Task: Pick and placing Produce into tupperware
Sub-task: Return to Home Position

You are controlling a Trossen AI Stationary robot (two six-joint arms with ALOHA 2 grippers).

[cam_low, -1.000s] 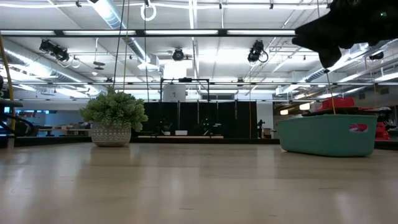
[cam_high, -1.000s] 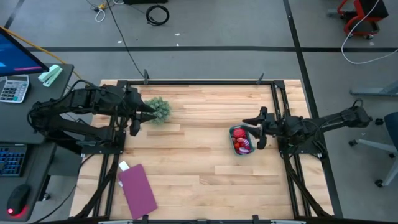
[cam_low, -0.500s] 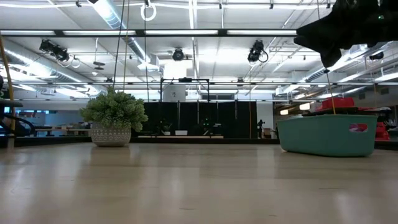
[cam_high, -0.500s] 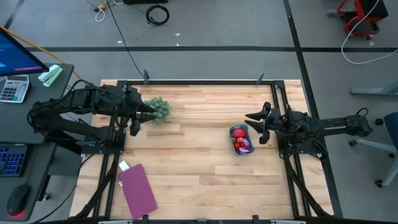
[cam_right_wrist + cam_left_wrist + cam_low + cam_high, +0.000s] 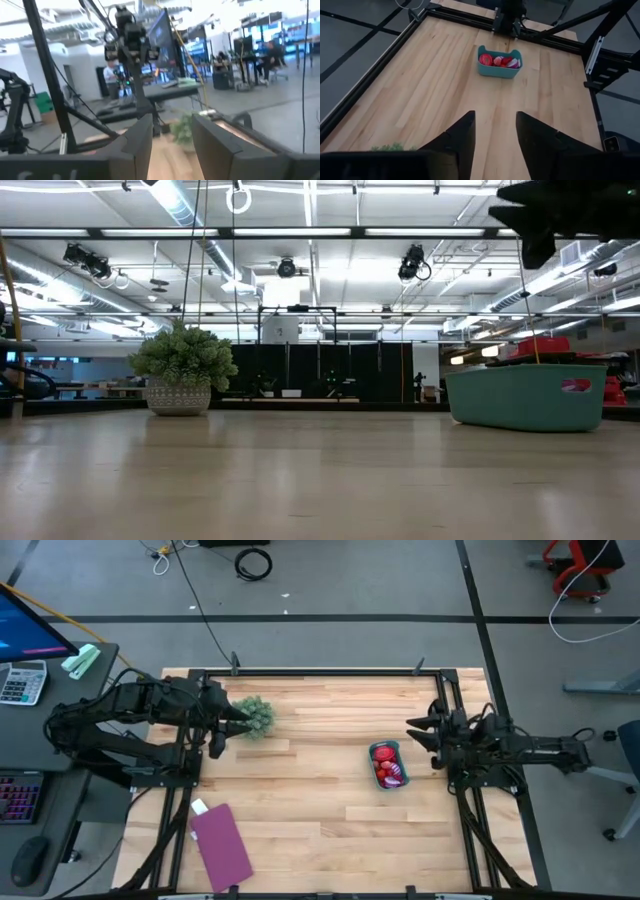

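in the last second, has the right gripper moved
Yes. In the high view the right gripper has drawn back to the right, away from the tub, which has stayed put.

Nothing readable anywhere, honestly. The calculator keys are too small.

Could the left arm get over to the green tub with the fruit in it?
Probably yes. Only bare table lies between the open left gripper and the tupperware, though it sits far across, near the right gripper.
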